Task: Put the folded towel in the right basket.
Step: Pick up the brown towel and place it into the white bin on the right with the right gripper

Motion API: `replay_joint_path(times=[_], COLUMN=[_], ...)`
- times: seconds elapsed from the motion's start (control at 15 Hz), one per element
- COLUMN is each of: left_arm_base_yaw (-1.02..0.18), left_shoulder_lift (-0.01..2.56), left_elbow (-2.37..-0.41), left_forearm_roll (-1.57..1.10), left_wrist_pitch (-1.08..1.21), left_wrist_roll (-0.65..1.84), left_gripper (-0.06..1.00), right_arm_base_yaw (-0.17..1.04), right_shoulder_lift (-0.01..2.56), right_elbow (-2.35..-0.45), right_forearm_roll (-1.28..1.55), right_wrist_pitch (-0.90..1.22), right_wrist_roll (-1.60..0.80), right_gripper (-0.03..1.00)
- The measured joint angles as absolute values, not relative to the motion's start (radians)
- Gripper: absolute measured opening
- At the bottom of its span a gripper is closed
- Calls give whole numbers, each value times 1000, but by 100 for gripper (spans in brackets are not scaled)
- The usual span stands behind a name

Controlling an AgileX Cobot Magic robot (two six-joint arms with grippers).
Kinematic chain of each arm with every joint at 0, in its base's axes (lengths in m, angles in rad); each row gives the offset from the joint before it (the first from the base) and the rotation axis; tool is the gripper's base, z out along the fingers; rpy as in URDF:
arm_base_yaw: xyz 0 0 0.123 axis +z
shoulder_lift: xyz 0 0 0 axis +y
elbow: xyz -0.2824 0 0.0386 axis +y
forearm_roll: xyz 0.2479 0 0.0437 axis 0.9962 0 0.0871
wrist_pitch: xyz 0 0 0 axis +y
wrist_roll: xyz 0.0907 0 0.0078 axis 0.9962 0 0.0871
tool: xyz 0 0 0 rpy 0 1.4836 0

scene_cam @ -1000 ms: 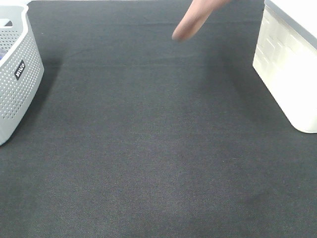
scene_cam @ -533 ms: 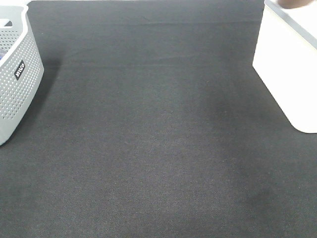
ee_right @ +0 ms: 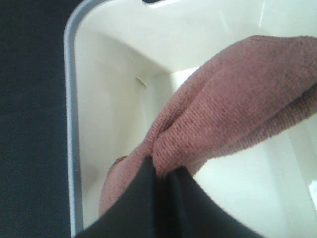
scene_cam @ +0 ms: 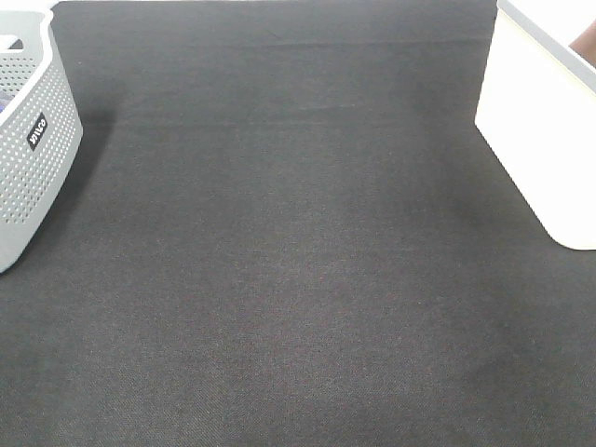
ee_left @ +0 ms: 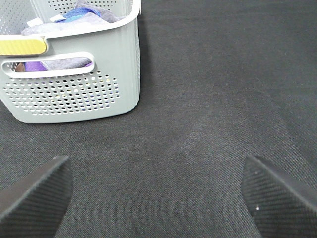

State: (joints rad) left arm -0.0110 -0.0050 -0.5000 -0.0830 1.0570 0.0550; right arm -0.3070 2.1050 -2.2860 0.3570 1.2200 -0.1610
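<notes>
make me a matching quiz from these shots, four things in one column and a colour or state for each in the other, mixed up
1 folded towel
2 left basket
3 right basket
4 left gripper

A open, over the dark mat
B white, on the right of the high view
C reddish-brown, pinched by the right gripper
D grey, perforated, cloths inside

Pairs: 1-C, 2-D, 3-B, 4-A

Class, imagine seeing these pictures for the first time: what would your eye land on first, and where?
The reddish-brown towel stands out, pinched in the right claw and hanging into the white basket on the right. On the left, a grey perforated basket holds coloured cloths, with the left claw open over the dark mat beside it.
</notes>
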Motion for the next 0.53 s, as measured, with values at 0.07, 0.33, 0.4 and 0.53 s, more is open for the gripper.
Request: replay_joint_path(times=[0.07, 0.33, 0.4, 0.53], left_arm_base_yaw=[-11, -11, -11, -11], left_shoulder_lift=[-5, -5, -5, -5], left_elbow=[-500, -500, -500, -500], left_forearm_roll=[-83, -83, -83, -83], left_wrist_pitch=[1057, 1057, 1057, 1057], left_wrist_roll=[55, 55, 55, 55], left_gripper=[87, 87, 87, 87], right_arm_base_yaw=[-307, -307, -307, -302], right_shoulder_lift=[2122, 2139, 2137, 2116], right_elbow=[-2286, -2285, -2285, -2284], right_forearm_roll=[357, 358, 362, 393], right_wrist_pitch=[1222, 1222, 1222, 1222], right_wrist_roll=[-142, -123, -122, -122], right_gripper=[4, 54, 68, 78])
